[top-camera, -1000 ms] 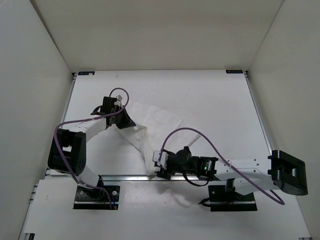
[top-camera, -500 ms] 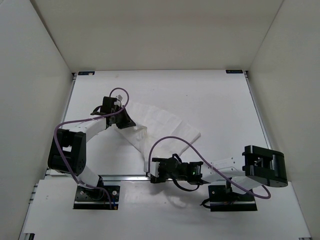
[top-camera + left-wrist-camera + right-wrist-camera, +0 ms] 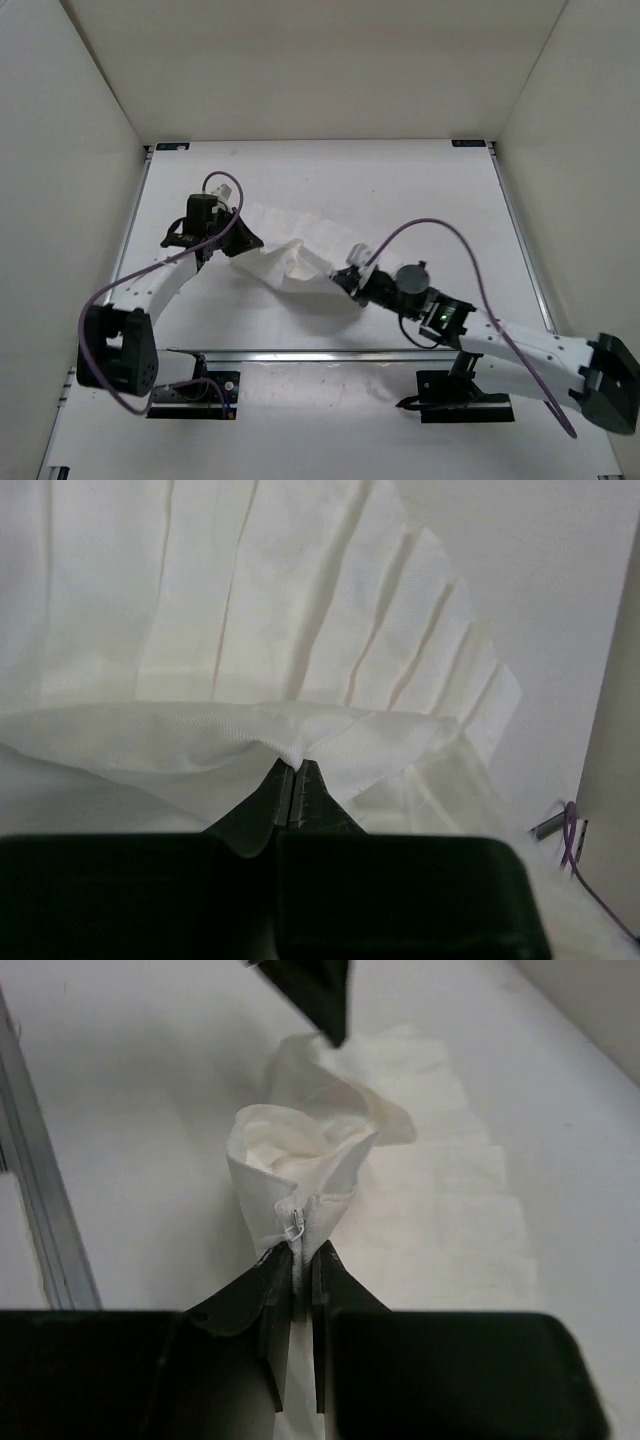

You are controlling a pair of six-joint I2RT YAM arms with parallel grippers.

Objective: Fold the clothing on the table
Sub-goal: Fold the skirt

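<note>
The clothing (image 3: 305, 250), white and pleated, lies bunched across the middle of the table (image 3: 420, 190) between both arms. My left gripper (image 3: 246, 243) is shut on a raised fold at the garment's left end; in the left wrist view the fabric (image 3: 300, 630) fans out beyond the gripper (image 3: 293, 766). My right gripper (image 3: 351, 281) is shut on the garment's right near edge. In the right wrist view the gripper (image 3: 303, 1252) pinches a seam with a small zipper pull, and the cloth (image 3: 300, 1155) stands up in a loop above it.
A metal rail (image 3: 300, 353) runs along the table's near edge, also seen as the rail (image 3: 40, 1220) at the left of the right wrist view. White walls (image 3: 80, 120) enclose the table. Purple cables (image 3: 440, 232) arc over both arms.
The right arm swung from the near rail to mid-table, and its jaws closed on the garment's edge. The part hanging toward the rail came up. The left arm shifted slightly left, still gripping.
</note>
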